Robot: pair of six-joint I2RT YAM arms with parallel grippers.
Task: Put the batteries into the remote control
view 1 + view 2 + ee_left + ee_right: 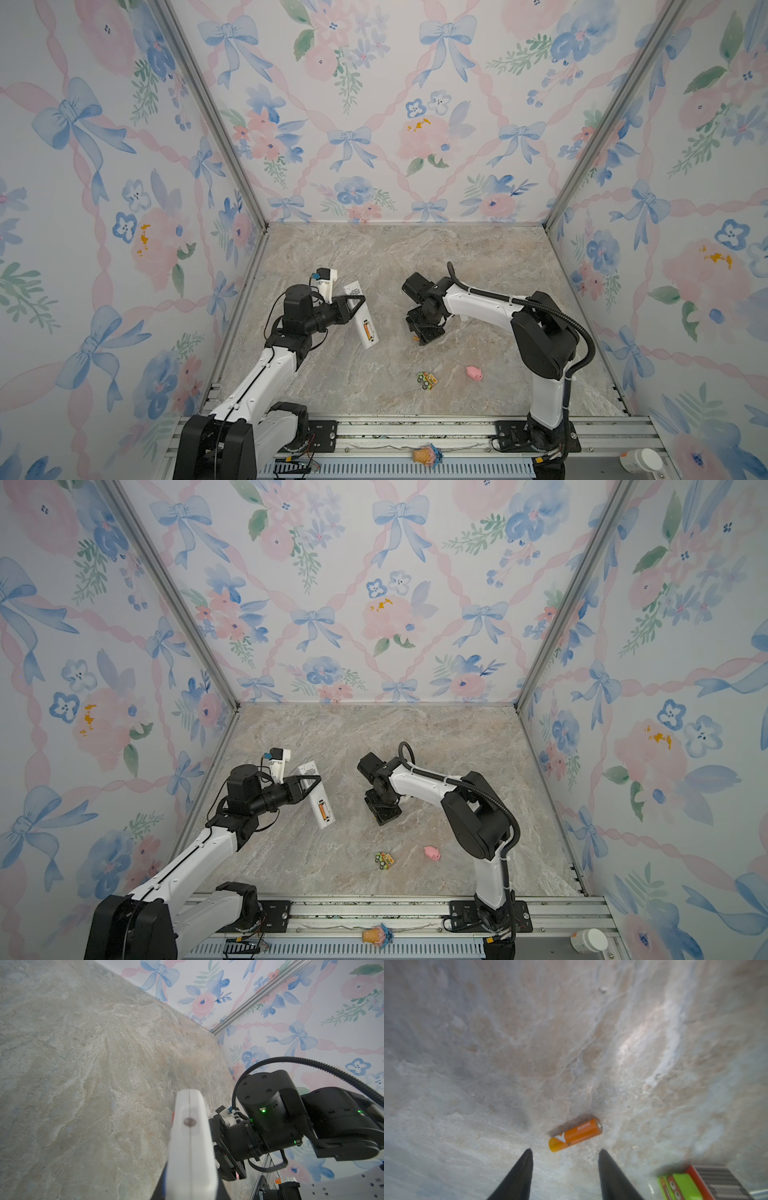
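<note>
Left gripper (358, 301): clenched across the remote (360, 320), back side up, bay open. Cannot tell if the remote's near end rests on the table (415, 257).

Loaded battery (366, 331): an orange strip in the bay, so one looks seated. Second slot beside it looks empty.

Loose battery (575, 1134): lying flat on the table, well apart from the remote.

Right gripper (564, 1152): jaws apart, holding nothing. The tips are low over the table just short of the loose battery, not touching it.

Judged about halfway. Left to do: grasp, carry over, seat.

Toy car (427, 380) and pig (473, 372): nearer the front edge, clear of the path. Nothing lies between the loose battery and the remote.
</note>
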